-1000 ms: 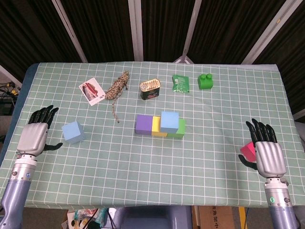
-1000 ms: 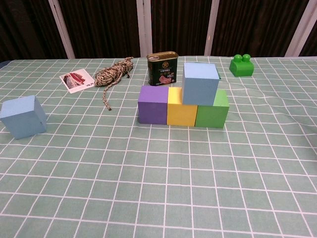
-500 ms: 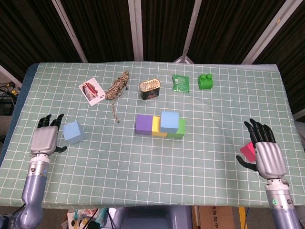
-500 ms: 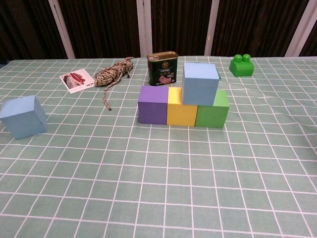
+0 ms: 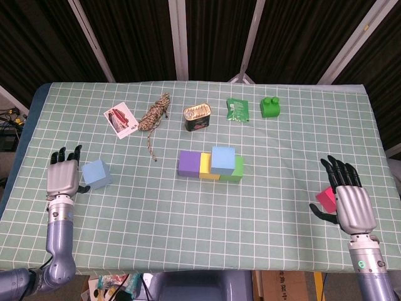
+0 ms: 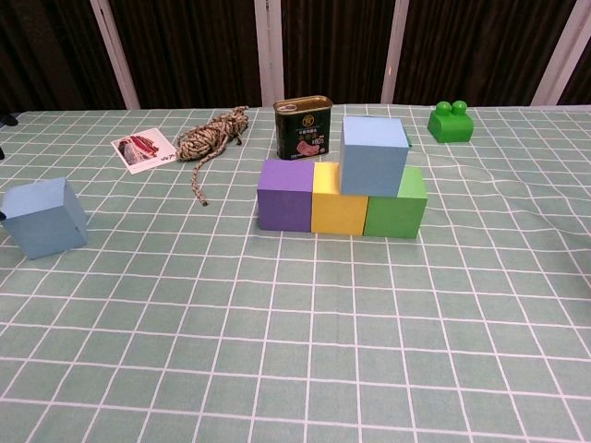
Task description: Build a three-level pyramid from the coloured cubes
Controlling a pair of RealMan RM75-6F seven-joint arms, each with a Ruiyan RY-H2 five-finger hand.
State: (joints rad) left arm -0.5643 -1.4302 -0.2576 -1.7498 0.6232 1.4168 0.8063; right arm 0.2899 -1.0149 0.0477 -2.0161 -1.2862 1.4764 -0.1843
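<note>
Cubes sitting in a row, purple (image 5: 188, 163), yellow (image 5: 206, 167), green (image 5: 235, 169), blue cube (image 5: 222, 159) resting on top, your left hand (image 5: 61, 177) spreading empty fingers beside a loose blue cube (image 5: 96, 174), your right hand (image 5: 353, 204) opening beside a pink cube (image 5: 325, 200).

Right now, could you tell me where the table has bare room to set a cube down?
The near cloth in front of the cube row is bare, as is the stretch between it and the right hand. The far edge is crowded: card, rope, can.

Pink cube (image 5: 325, 199) mostly hidden behind right hand (image 5: 354, 207). Contact between left hand (image 5: 61, 177) and loose blue cube (image 5: 96, 174) indeterminate.
</note>
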